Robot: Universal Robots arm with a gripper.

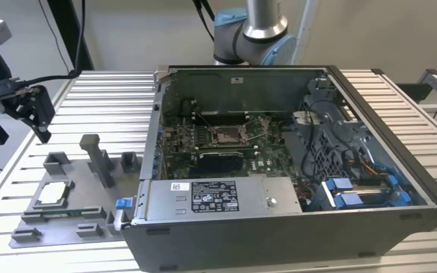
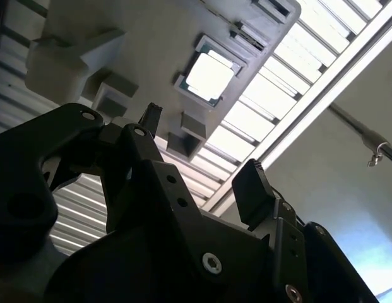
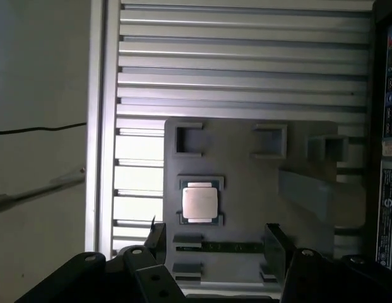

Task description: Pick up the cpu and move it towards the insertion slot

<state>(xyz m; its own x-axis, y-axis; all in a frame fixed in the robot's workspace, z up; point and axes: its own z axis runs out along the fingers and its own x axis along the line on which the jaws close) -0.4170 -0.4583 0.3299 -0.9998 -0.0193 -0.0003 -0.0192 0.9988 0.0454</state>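
Cpu (image 1: 54, 193) lying in the grey fixture (image 1: 89, 219) at the exterior view's left, outside the case (image 1: 279, 239); gripper (image 3: 214, 243) well apart from it, fingers spread, empty.

My worry is the fixture's raised lips, which hug the chip on two sides: an off-centre descent could land a finger on a lip or tip the chip. The case wall also stands between chip and slot (image 1: 229, 134), a likely snag. The chip lies level: flat, square, pale metal top, darker rim.
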